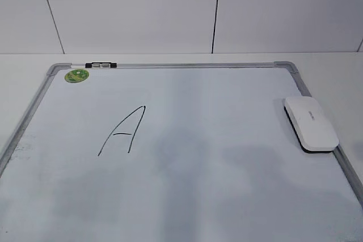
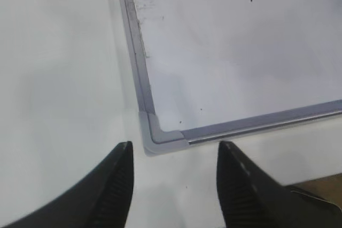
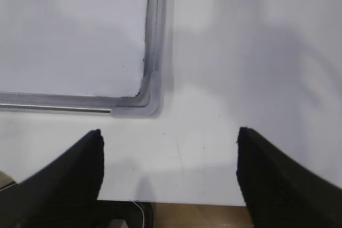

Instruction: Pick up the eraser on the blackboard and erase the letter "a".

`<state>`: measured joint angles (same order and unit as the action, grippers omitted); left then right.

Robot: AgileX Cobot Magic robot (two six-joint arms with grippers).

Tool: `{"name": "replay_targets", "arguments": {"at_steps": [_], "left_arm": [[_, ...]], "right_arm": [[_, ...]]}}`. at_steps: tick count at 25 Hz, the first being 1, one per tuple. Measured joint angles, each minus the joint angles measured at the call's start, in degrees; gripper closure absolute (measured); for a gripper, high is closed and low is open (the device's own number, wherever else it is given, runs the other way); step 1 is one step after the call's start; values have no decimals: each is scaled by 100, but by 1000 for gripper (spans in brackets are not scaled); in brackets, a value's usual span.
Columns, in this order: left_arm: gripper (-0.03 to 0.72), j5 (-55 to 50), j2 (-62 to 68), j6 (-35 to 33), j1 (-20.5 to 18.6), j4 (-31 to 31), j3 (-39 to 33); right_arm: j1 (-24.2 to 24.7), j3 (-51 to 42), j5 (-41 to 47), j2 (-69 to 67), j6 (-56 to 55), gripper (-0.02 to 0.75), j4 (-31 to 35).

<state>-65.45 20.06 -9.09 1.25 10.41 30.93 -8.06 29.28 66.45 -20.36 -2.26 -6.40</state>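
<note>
While both arms wait at the near edge of the table, the eraser (image 1: 311,123) lies on the right side of the blackboard (image 1: 227,196), with its right side over the silver frame. It is a white block with a black bottom, and nothing is touching it. Its long side runs from the far end toward the near end, tipped a little to the right as it comes closer. The right gripper (image 3: 168,142) hangs over the bare table just outside the near right corner of the board, with its jaws spread wide and nothing between them. The left gripper (image 2: 175,150) hangs by the near left corner, with its jaws partly apart and also holding nothing. So the eraser sits farther up the board from the right gripper, on the same side, and the right arm looks like the nearer one to reach it. A big pointy letter A (image 1: 122,130) is drawn in black on the left half of the board. I cannot see a small round letter "a" anywhere in these views.
</note>
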Motion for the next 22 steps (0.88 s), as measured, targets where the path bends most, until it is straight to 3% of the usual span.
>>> {"name": "replay_targets", "arguments": {"at_steps": [22], "left_arm": [[336, 217, 0, 0, 0, -48, -119]], "right_arm": [[0, -65, -123, 9, 0, 162, 0]]}}
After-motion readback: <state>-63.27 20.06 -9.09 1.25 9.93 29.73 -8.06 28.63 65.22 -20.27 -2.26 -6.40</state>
